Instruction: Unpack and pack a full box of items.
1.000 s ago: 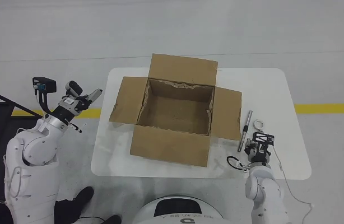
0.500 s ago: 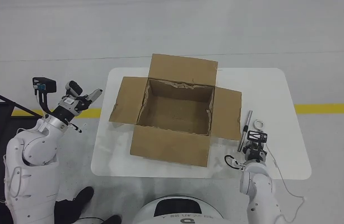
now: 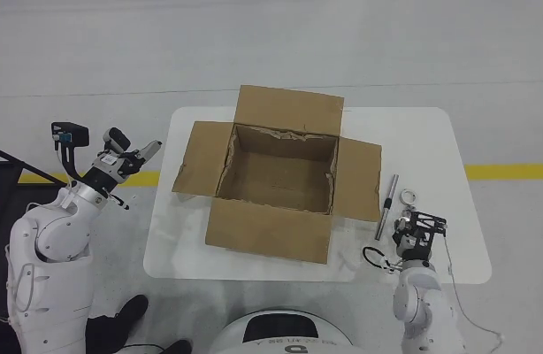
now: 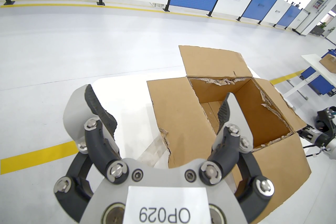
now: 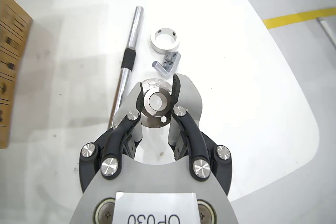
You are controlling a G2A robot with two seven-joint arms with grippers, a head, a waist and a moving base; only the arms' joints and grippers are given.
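Inspection of the station as I see it from the remote console.

1. Box point(image 3: 280, 177): brown cardboard, standing at the middle of the white surface point(image 3: 431, 142) with all four flaps folded outward. The inner edges are torn, and the cardboard bottom is visible inside.

2. Right pincer point(image 5: 157, 83): low over the surface to the right of the box, near the front edge. It is drawn in narrow, with both pads pressed against the raised hub of a round metal flange point(image 5: 153, 117). I cannot tell whether the flange rests on the surface or is lifted clear of it.

3. Loose parts just beyond that pincer:
- A steel rod point(image 5: 130, 51) with a black band around it lies alongside the box's right flap.
- A metal ring point(image 5: 165, 40) lies beside the rod.
- A small grey bracket point(image 5: 169, 61) lies between the ring and the flange, touching the ring.

4. Left pincer point(image 4: 159, 93): held up beyond the left edge of the surface, over the floor and well apart from the box. It is spread wide, grips nothing and is aimed toward the box.
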